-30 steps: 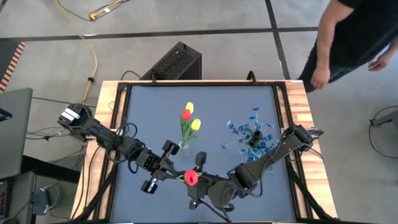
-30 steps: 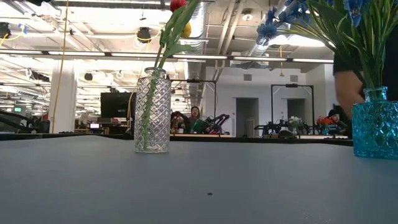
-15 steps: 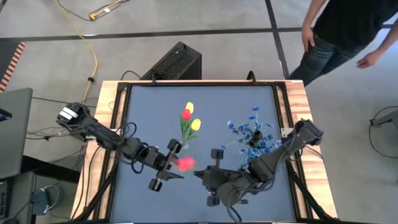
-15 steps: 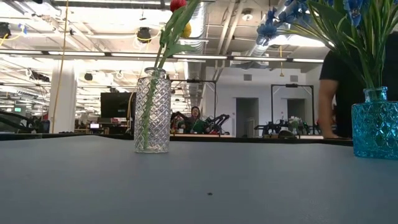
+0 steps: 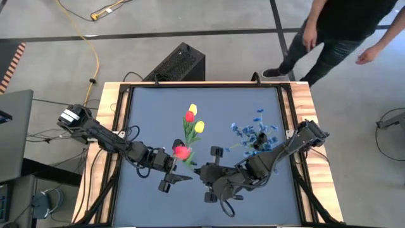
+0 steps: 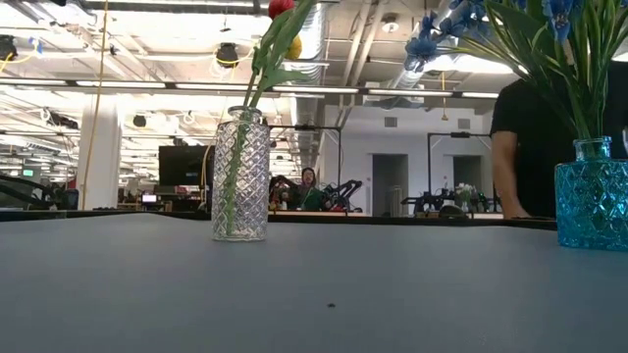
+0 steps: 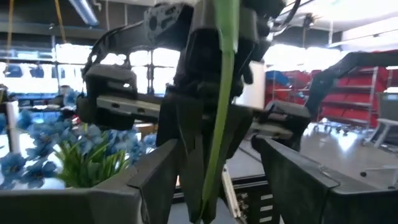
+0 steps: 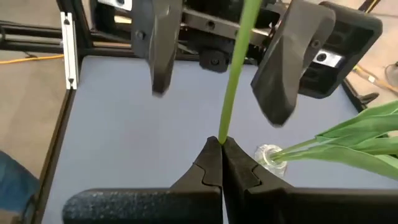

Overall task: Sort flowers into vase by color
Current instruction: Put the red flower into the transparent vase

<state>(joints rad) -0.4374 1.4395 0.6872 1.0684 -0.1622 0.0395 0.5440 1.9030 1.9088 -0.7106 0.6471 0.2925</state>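
Note:
A red tulip (image 5: 181, 152) on a green stem (image 8: 233, 74) hangs over the table's middle, beside a clear glass vase (image 6: 240, 176) that stands on its base and holds two yellow tulips (image 5: 197, 119) and a red one. My right gripper (image 8: 221, 146) is shut on the stem. My left gripper (image 7: 214, 146) is open; its two fingers stand on either side of the stem, apart from it. A blue vase (image 6: 592, 196) with blue blossoms (image 5: 256, 134) stands at the right. My right gripper pinches the green stem (image 8: 219, 138) between its two shut fingers, which lie across it. The stem runs on from the fingertips, through the gap of the left gripper's open fingers, toward the red head. The flower is lifted clear of the table.
A person (image 5: 342, 28) walks past the table's far right corner. A black box (image 5: 179, 62) stands on the floor behind the far edge. The two vases stand apart at mid-table, with bare blue tabletop (image 5: 158, 107) around them.
My left gripper has opened and let go of the stem. Both grippers have moved toward the far edge, and the red tulip has travelled with them from near the front toward the clear vase. The person behind the table has walked on.

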